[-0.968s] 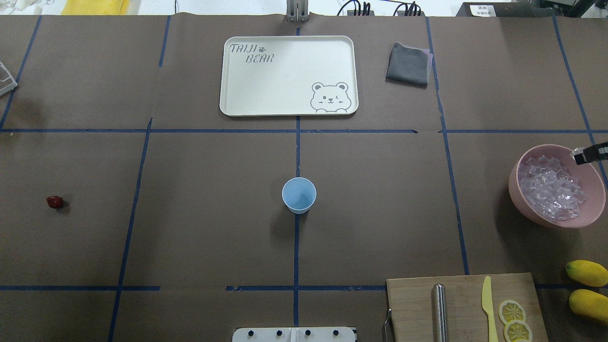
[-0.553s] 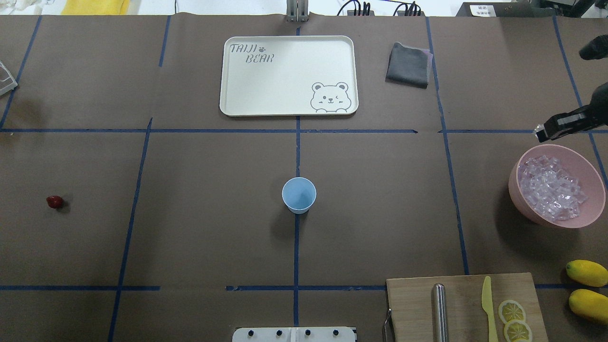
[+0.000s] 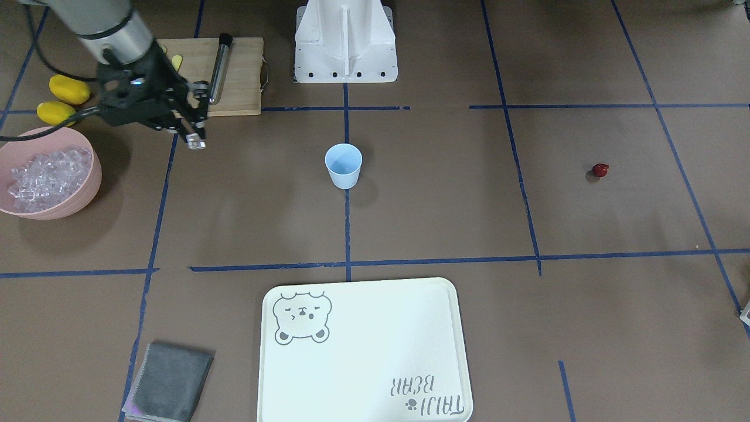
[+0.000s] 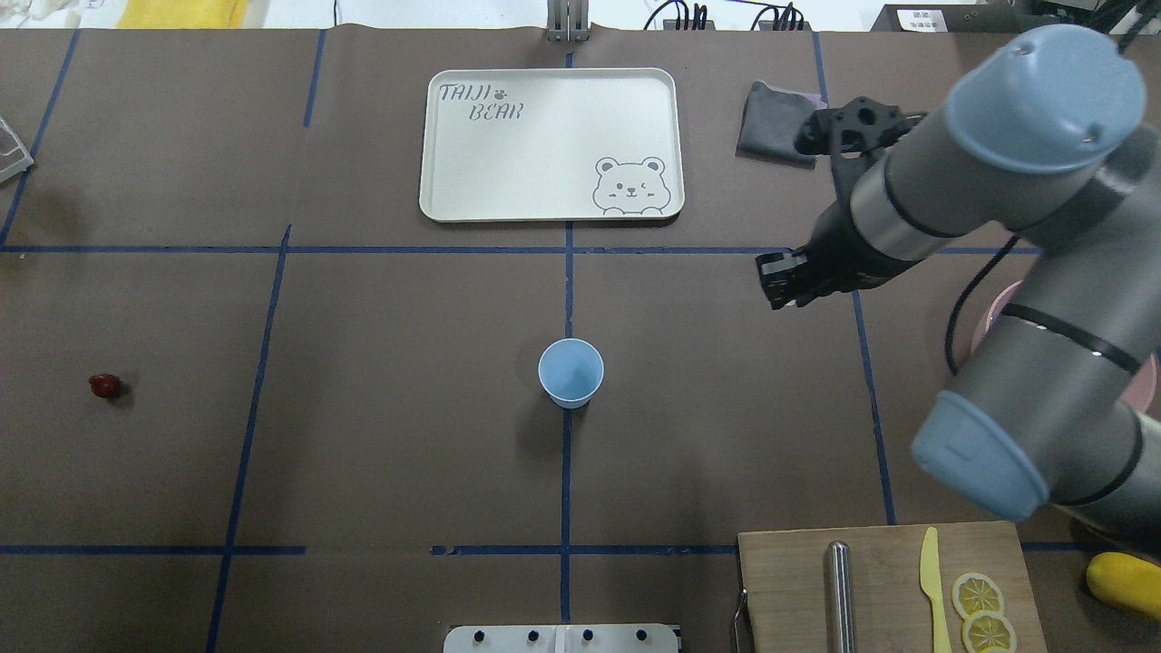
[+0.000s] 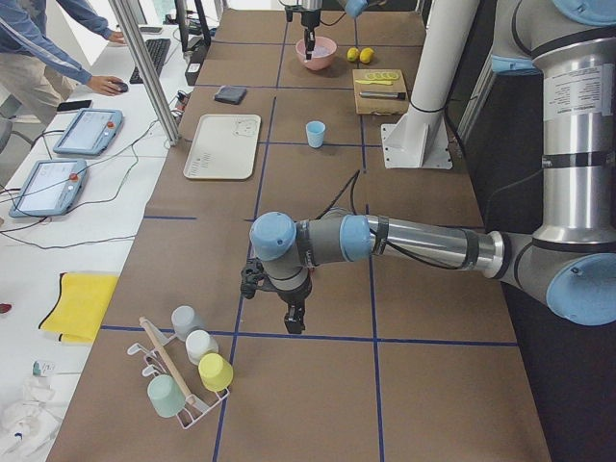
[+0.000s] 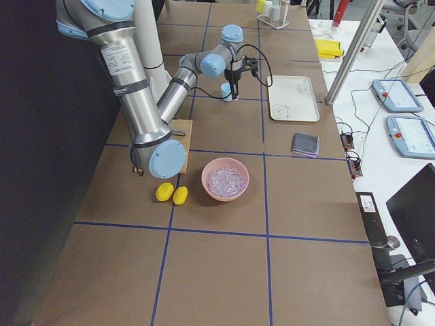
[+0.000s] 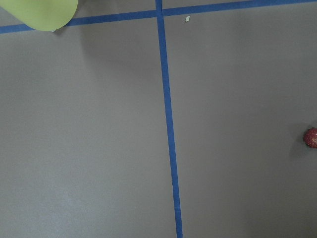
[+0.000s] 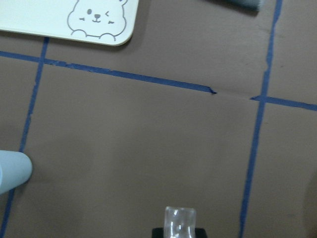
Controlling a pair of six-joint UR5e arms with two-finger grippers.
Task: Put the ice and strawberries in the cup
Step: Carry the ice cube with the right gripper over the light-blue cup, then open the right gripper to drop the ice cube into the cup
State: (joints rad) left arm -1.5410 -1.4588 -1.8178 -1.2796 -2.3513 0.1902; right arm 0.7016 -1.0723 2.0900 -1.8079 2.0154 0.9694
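Right gripper (image 3: pixel 196 142) pinches one ice cube (image 8: pixel 180 220); one cup (image 4: pixel 570 371), one strawberry (image 4: pixel 104 385).

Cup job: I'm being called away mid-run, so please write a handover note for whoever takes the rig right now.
Right gripper: shut on an ice cube, in the air between the pink bowl and the cup.
Left gripper: above the table's left end; open or shut cannot be told.
Strawberry: on the table, robot's left side.
Done: one cube picked up; cup looks empty.
Left: drop ice in cup, then add strawberry.
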